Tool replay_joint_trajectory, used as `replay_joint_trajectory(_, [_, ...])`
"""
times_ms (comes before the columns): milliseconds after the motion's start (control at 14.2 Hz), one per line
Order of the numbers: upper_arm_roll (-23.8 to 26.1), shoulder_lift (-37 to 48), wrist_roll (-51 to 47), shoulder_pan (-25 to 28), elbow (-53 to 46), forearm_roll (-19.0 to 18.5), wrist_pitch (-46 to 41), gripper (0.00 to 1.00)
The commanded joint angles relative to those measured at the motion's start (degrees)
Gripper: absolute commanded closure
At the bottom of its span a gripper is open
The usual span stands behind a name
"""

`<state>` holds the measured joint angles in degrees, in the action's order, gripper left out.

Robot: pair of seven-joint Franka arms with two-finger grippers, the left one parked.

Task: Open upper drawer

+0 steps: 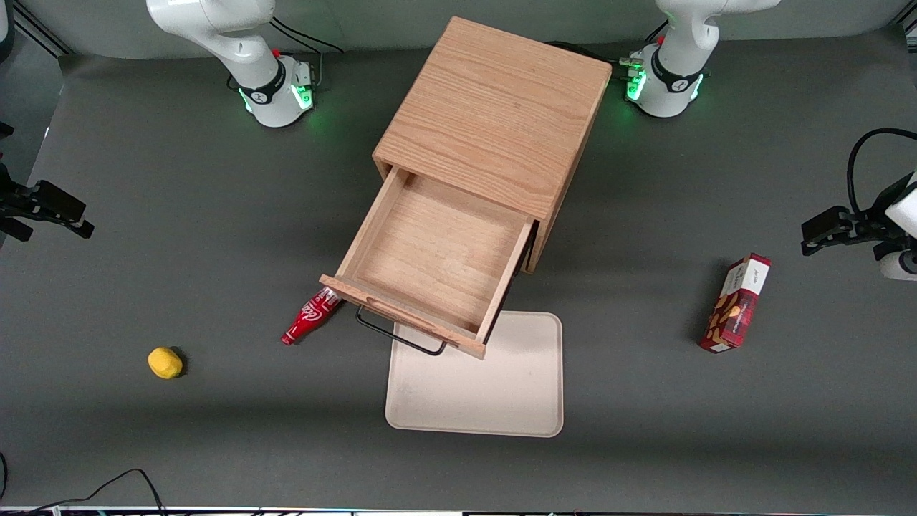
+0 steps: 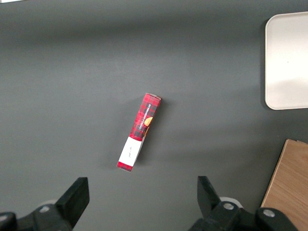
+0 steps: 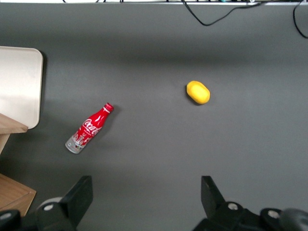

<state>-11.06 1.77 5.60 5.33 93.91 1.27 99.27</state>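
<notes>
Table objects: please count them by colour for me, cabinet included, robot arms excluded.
Wood: 1, the cabinet, its upper drawer pulled out.
Red: 2, the bottle and the snack box.
Yellow: 1, the lemon-like fruit.
Cream: 1, the tray.
Total: 5.
The right arm's tool hangs open above bare table, away from the drawer.

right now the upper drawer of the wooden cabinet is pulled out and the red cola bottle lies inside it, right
Not quite. The light oak upper drawer is pulled out, but it holds nothing: the front view shows the red cola bottle lying on the grey table beside it. The open gripper hangs above the table, apart from the bottle.
</notes>
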Motion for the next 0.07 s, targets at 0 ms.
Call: replay_joint_trajectory(0, [-0.02, -3.17, -1.65, 0.38, -4.44, -0.66, -2.76, 0.0])
